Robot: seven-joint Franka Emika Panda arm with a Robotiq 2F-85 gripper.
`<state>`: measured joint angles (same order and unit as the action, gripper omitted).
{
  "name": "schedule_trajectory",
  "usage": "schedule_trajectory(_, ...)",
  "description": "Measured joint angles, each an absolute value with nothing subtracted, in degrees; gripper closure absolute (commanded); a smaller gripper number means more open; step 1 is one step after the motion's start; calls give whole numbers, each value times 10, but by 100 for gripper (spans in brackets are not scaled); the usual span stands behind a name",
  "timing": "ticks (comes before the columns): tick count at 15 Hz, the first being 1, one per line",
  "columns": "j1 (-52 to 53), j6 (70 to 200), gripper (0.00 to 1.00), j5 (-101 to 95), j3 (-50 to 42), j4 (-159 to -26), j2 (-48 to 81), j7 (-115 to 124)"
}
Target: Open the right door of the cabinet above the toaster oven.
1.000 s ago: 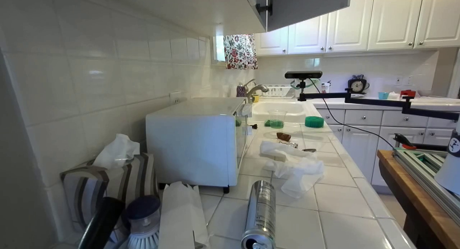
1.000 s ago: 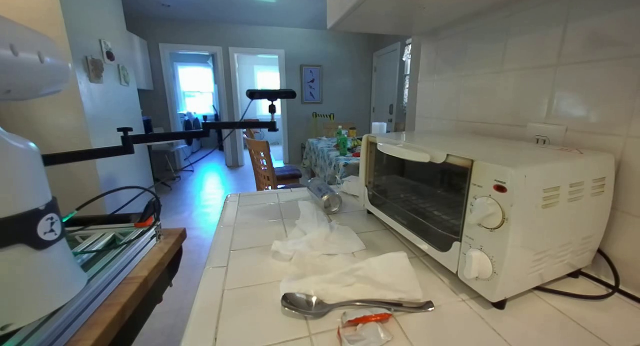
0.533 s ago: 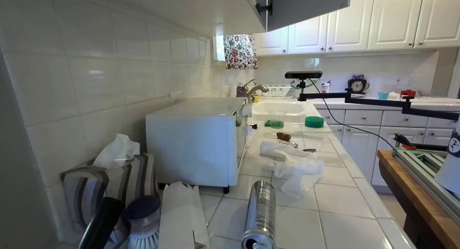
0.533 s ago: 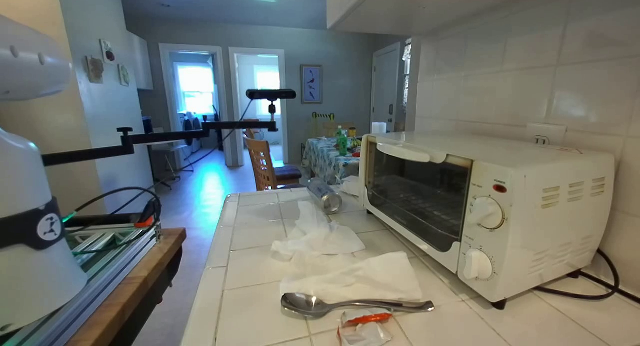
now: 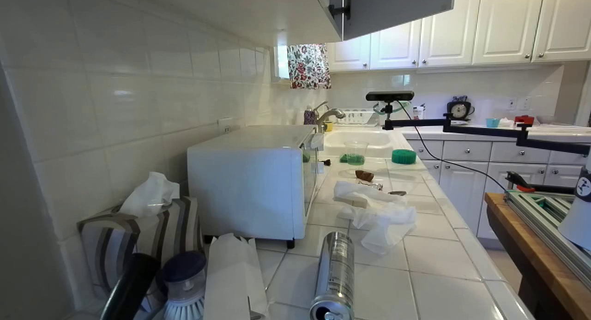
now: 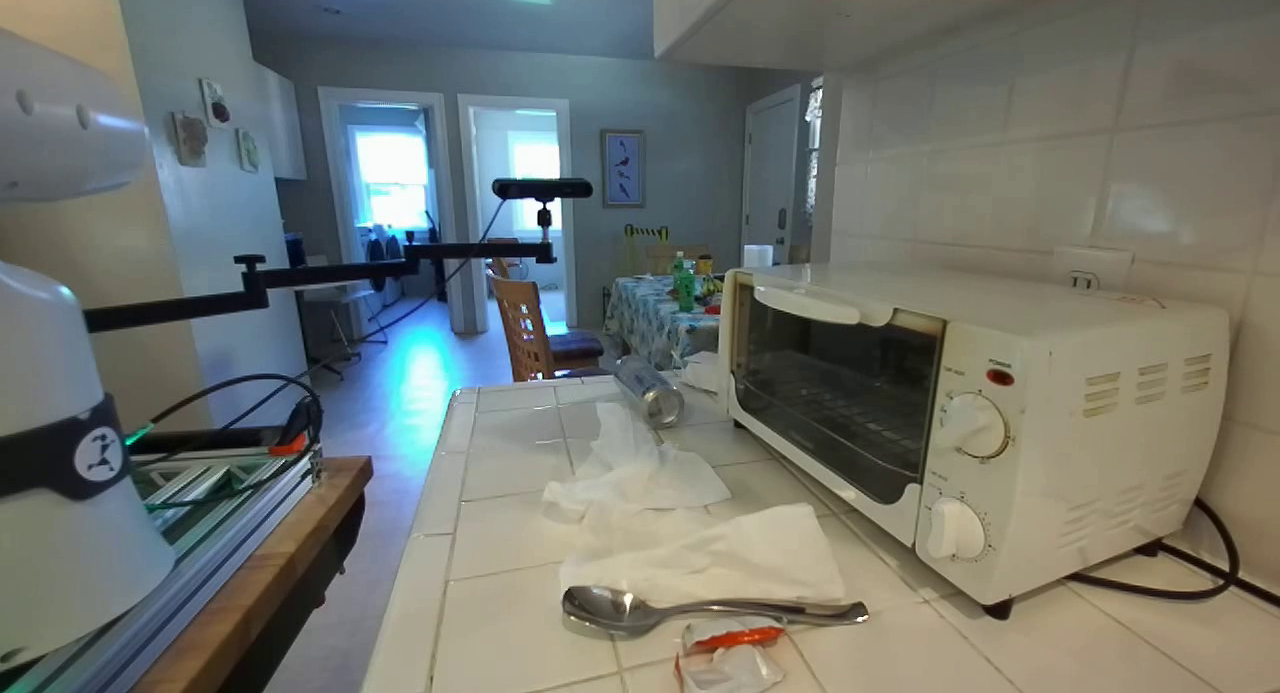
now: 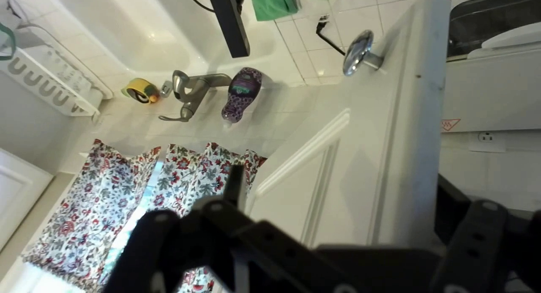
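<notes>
And the right door (image 5: 399, 8) is standing open, hanging out from the cabinet (image 5: 258, 15), up above the counter (image 5: 443, 260) and toward its front edge, its plain greyish face showing in an exterior view. Over in the wrist view, the gripper (image 7: 338, 185) is straddling the door's free edge! Its jaws are standing wide apart, one on the paneled side and clear of it, one just beside the plain side (whether that one is touching, the view isn't telling), and they are not clamping the door. A silver knob (image 7: 358, 52) is sticking out from the paneled face. Down below, the toaster oven (image 5: 251, 188) is sitting along the counter's back edge, close to the tiled wall (image 5: 124, 103). In both exterior views a silver can (image 5: 334, 274) is lying on its side, and white paper (image 6: 640, 473) is spreading between it and a spoon (image 6: 640, 613), all of them sitting inside the counter's front edge.
</notes>
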<state>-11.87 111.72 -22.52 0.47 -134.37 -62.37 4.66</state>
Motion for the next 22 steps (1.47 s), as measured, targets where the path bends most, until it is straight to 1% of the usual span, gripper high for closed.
schedule_trajectory(8, -145, 1113, 0, -263, 5, -1343, -639, 64)
schedule_trajectory(15, -160, 1080, 0, -279, 5, -1343, -668, 70)
schedule_trajectory(22, -176, 1070, 0, -320, -18, -1344, -678, 72)
